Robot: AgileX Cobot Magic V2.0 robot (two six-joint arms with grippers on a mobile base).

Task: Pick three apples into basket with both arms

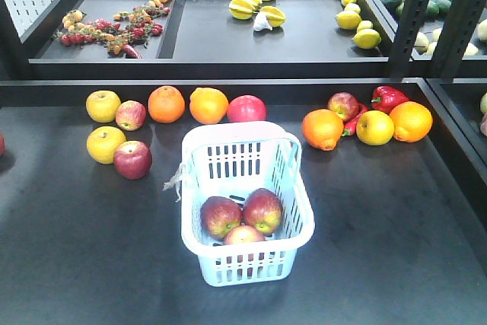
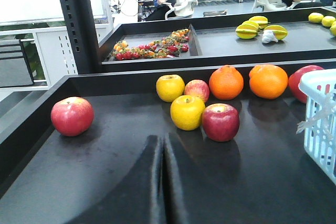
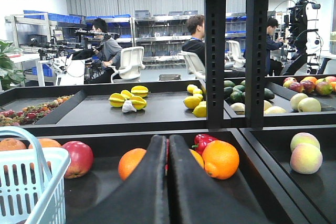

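The pale blue-white basket (image 1: pixel 288 159) stands mid-table and holds three dark red apples (image 1: pixel 220 216), (image 1: pixel 263 210), (image 1: pixel 243 235). More apples lie loose on the table: several (image 1: pixel 132 159) left of the basket, one (image 1: pixel 131 115) behind it and two (image 1: pixel 343 104) at the right. Neither arm shows in the front view. In the left wrist view my left gripper (image 2: pixel 161 140) is shut and empty, low over the table, short of a red apple (image 2: pixel 220 121). My right gripper (image 3: pixel 168 139) is shut and empty too, with the basket (image 3: pixel 21 192) to its left.
Oranges (image 1: pixel 167 103), (image 1: pixel 323 128) and yellow fruits (image 1: pixel 104 144), (image 1: pixel 375 127) lie in a row behind the basket, with a red pepper (image 1: pixel 388 97). A raised back shelf (image 1: pixel 228 66) holds more fruit. Black posts (image 1: pixel 415 13) stand at the right. A lone apple (image 2: pixel 72 116) lies far left.
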